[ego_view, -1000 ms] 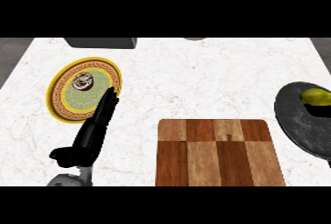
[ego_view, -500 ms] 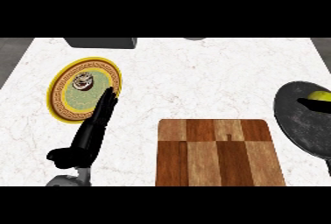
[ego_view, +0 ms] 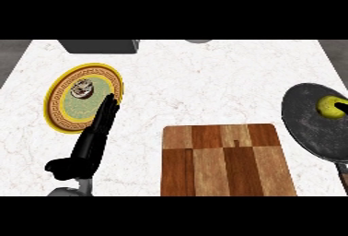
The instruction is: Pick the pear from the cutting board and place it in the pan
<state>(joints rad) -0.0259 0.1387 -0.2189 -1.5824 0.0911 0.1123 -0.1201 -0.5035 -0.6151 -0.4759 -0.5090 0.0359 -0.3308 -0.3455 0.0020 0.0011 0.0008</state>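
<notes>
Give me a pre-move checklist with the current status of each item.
1. Pear in the pan: ok.
2. Cutting board free of the pear: ok.
3. Right hand released and away from the pear: cannot tell, only a dark tip shows at the edge beside it.
4. Left hand open, fingers straight, holding nothing: ok.
5. Left hand off the plate: not ok, its fingertips overlap the rim.

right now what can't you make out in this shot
- Right hand: only dark fingertips show beside the pear at the head view's right edge; its grip is cut off.
- Pan: right part cut by that edge.
- Item on the plate: too small to identify.
- Grey objects at the top: cut off.
</notes>
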